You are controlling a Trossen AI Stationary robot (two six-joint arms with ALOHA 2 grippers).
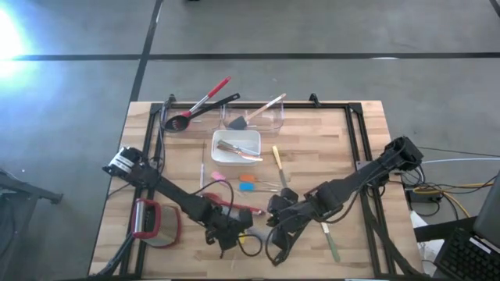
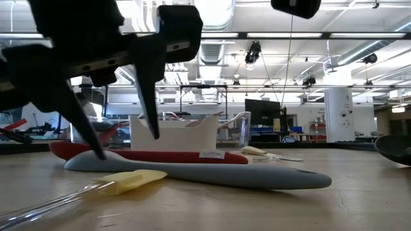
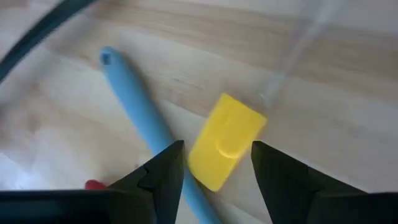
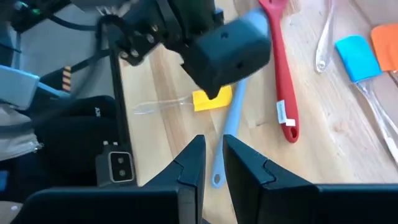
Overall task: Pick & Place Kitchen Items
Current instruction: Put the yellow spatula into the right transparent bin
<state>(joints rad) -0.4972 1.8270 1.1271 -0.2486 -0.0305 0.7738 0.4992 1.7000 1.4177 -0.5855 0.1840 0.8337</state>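
A yellow spatula head (image 3: 227, 140) on a clear handle lies flat on the wooden table, beside a grey-blue spatula (image 3: 134, 106) and a red spatula (image 4: 280, 74). My left gripper (image 3: 217, 177) hangs open near the table's front edge. Its fingers stand on either side of the yellow head, pointing steeply down. My right gripper (image 4: 214, 165) hovers just to the right and higher, its fingers nearly together with nothing between them. In the low view the yellow head (image 2: 135, 181) lies in front of the grey-blue spatula (image 2: 212, 173). My left gripper has one fingertip (image 2: 96, 151) down at the grey-blue spatula's broad end (image 2: 87, 160). I cannot tell whether it touches. The other fingertip stands clear above. The yellow head lies between the fingers, flat on the table.
A white square dish (image 1: 236, 146) and a clear tub (image 1: 254, 117) stand mid-table toward the back. Black and red utensils (image 1: 195, 109) lie at the far left. A red-and-grey gadget (image 1: 152, 222) sits near left. Blue and orange pieces (image 1: 247, 183) lie behind the grippers.
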